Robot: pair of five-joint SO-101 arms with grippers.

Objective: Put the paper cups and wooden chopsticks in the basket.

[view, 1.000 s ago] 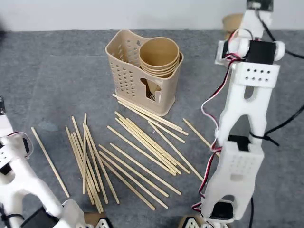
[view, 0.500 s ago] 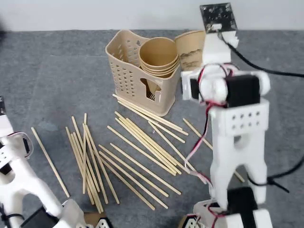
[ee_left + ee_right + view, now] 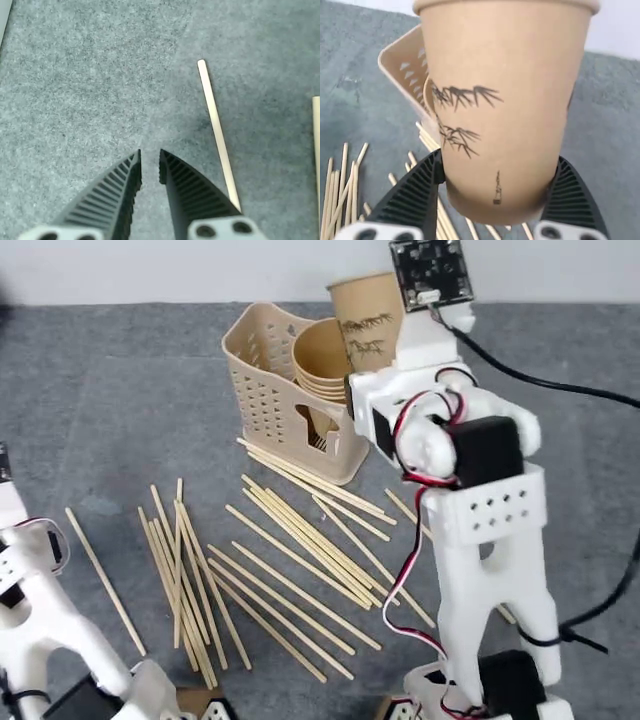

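My right gripper (image 3: 498, 167) is spread wide around a paper cup (image 3: 505, 100), one black finger (image 3: 420, 190) pressed to each side of its lower wall. The cup stands upright, mouth up, with its bamboo print facing my wrist. From the high view I hold it just over the right rim of the basket (image 3: 262, 370), right against the stack of cups (image 3: 330, 355) already nested in the basket's right compartment. I cannot tell whether it touches them.

My left gripper (image 3: 150, 162) is all but pressed together, with only a thin slit between the tips and nothing in it. It hangs above the grey desk (image 3: 120, 390), just beside a lone chopstick (image 3: 217, 135) lying flat.

A second ago my right arm stood well to the right of the basket, with the cup barely showing at the far edge. Half a second ago the cup was just right of the basket. Now it has swung left and sits over the stack. The loose chopsticks (image 3: 300, 540) scattered in front of the basket lie as they did, and my left arm has not shifted.
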